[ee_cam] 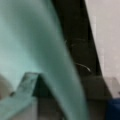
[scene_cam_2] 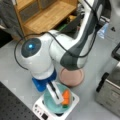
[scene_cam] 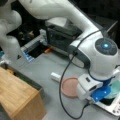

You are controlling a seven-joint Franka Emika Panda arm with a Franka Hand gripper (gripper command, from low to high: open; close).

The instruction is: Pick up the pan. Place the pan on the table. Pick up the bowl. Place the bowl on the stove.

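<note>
Claw: in a front view the claw (scene_cam_2: 57, 96) is down inside the bowl, its white housing showing over the bowl; the blue mount sits just at 10 o'clock of the bowl. In a front view the claw (scene_cam: 106, 96) shows as its white hand and blue mount, fingers hidden behind the hand.
Claw state: the fingers stand at the bowl's wall, but whether they grip it or stand apart from it, I cannot tell.
Bowl: the bowl (scene_cam_2: 58, 99) sits on the stove, teal, with an orange thing (scene_cam_2: 66, 97) inside it at 3 o'clock of the claw. In a front view the bowl (scene_cam: 115, 88) peeks out at 3 o'clock of the blue mount. In the wrist view the bowl (ee_cam: 32, 50) fills the left half, its wall close up against the dark stove top.
Stove: the stove (scene_cam_2: 72, 102) is white, with knobs along its edge at 8 o'clock; its dark top (ee_cam: 77, 47) shows in the wrist view. In a front view the stove (scene_cam: 110, 107) lies at 5 o'clock.
Pan: the pan (scene_cam: 70, 86) rests flat on the desk, off the stove, its white handle pointing to 10 o'clock; in a front view the pan (scene_cam_2: 72, 77) lies just at 1 o'clock of the bowl, partly under the arm.
Desk: grey desk (scene_cam: 45, 65), also seen at (scene_cam_2: 15, 70).
Wooden box: the box (scene_cam: 17, 97) stands at 8 o'clock of the pan, well apart.
Oven: the steel oven (scene_cam_2: 111, 87) stands at 3 o'clock of the pan.
</note>
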